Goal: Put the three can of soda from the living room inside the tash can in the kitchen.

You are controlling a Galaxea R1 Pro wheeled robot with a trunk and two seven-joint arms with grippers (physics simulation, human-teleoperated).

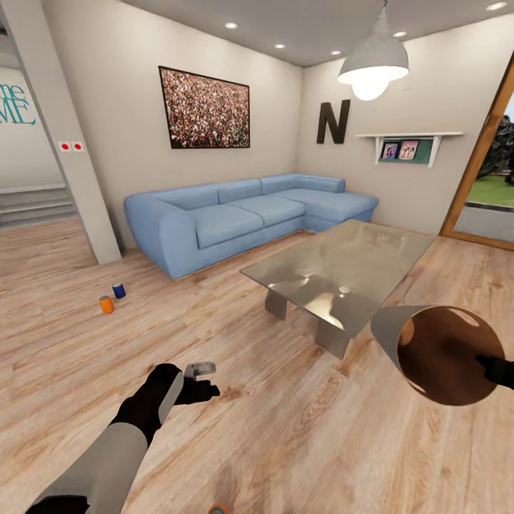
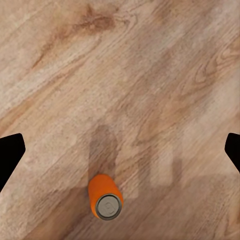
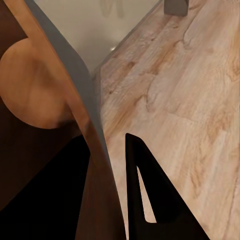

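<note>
Now we hover our left gripper [image 1: 202,378] over the floor [image 1: 300,442], its fingers [image 2: 10,152] spread wide and empty.

Nearest, an orange can [image 2: 105,196] stands upright just below it, long axis vertical, slightly off centre between the fingertips, so the left arm is the closer one. Our right gripper [image 1: 492,368] has its fingers [image 3: 145,200] clamped across the rim of the trash can [image 1: 439,364], mouth tipped toward us. Farther off, another orange can [image 1: 106,305] and a blue can [image 1: 118,290] stand near the sofa [image 1: 235,214].

left hand [image 1: 202,380]: low, fingers spread wide, empty | right hand [image 1: 497,370]: clamped on a rim
</note>
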